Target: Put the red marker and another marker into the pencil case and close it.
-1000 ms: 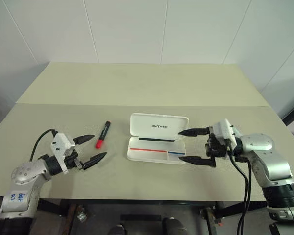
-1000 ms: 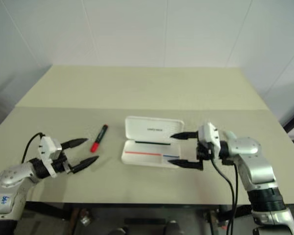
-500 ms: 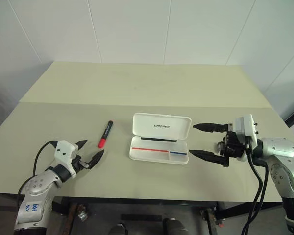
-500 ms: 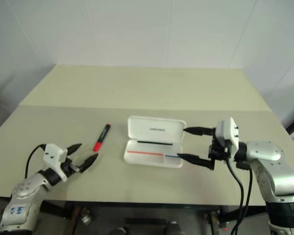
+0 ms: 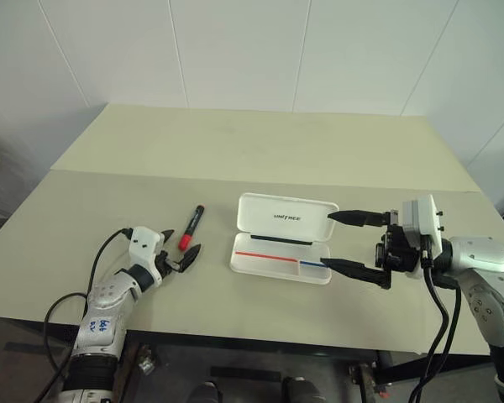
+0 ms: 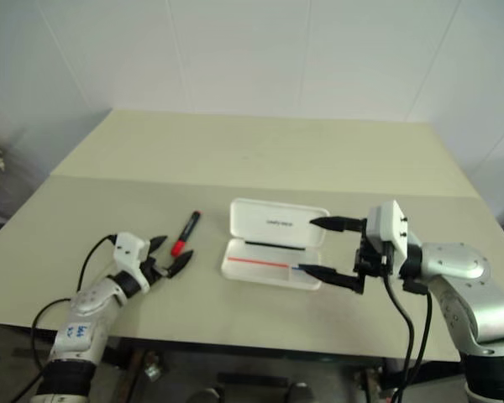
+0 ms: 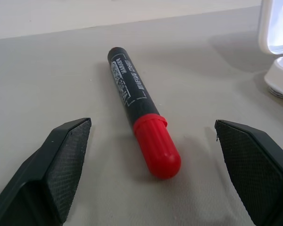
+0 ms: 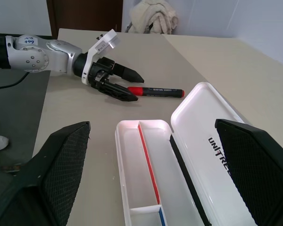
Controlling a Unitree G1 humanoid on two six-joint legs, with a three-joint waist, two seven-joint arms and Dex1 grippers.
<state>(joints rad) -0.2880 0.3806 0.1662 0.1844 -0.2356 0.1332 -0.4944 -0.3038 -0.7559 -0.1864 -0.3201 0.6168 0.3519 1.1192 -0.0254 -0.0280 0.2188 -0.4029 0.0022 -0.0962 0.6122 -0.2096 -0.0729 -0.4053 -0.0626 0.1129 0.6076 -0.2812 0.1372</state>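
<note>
Red marker [image 5: 190, 227] lies flat on the beige worktop [image 5: 235, 159], its red cap toward the robot and its black barrel pointing away. Left pincer [image 5: 181, 252] sits low just before the cap, fingers spread wide to either side of it and not touching it. Pencil case [image 5: 284, 238] rests open near the marker's right, lid laid back, its tray with the red and blue stripe empty. Right pincer [image 5: 343, 241] hovers at the case's right end, fingers wide apart, holding nothing.
</note>
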